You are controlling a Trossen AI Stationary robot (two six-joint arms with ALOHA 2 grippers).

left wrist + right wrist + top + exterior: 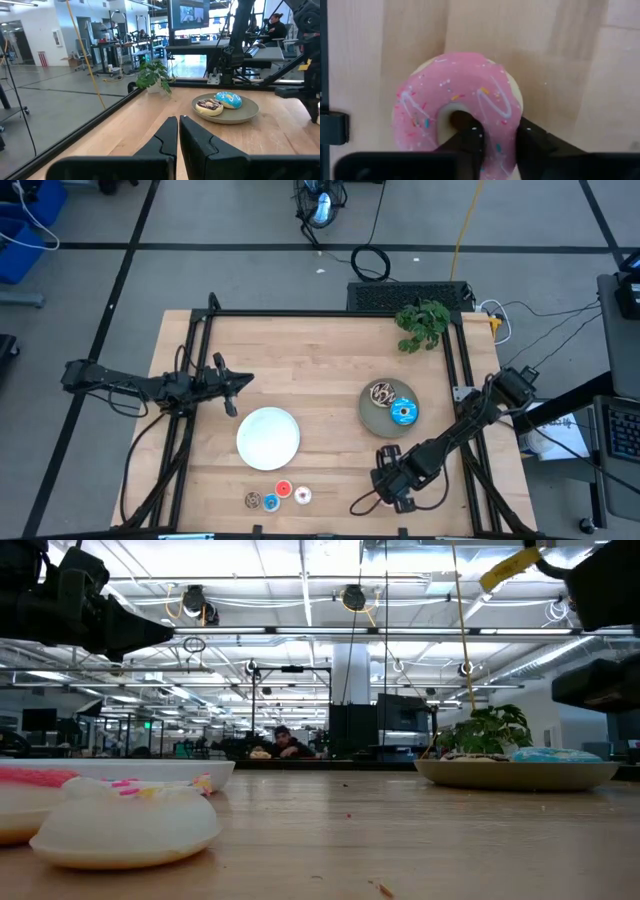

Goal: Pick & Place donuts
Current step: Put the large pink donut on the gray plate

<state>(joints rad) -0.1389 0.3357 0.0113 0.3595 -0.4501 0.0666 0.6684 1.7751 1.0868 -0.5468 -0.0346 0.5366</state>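
The pink frosted donut [455, 107] fills the right wrist view, with wood under it. My right gripper [494, 125] is closing on it, low by the table's near right edge [390, 480], where the gripper hides the donut in the high view. The chocolate-sprinkled donut [381, 393] and the blue donut [403, 412] lie on the grey plate [372, 418]. The mini donuts, brown [253, 500], blue [271, 501], red [283, 489] and whitish [302, 496], lie flat on the table by its near edge. My left gripper [235, 385] waits shut above the table's left part. My right gripper is closing on the pink donut at one side of its ring [502, 145]. One finger [470, 137] stands in the hole and the other finger [532, 142] is outside the rim. The fingers come from above, pointing down. The donut sits flat; whether it is off the wood I cannot tell.
A white plate [268, 438] lies near the table's middle, just beyond the mini donuts. A small green plant [422, 325] stands at the far right corner. Black frame rails [455, 370] run along the table's sides. Bare wood lies between the two plates.
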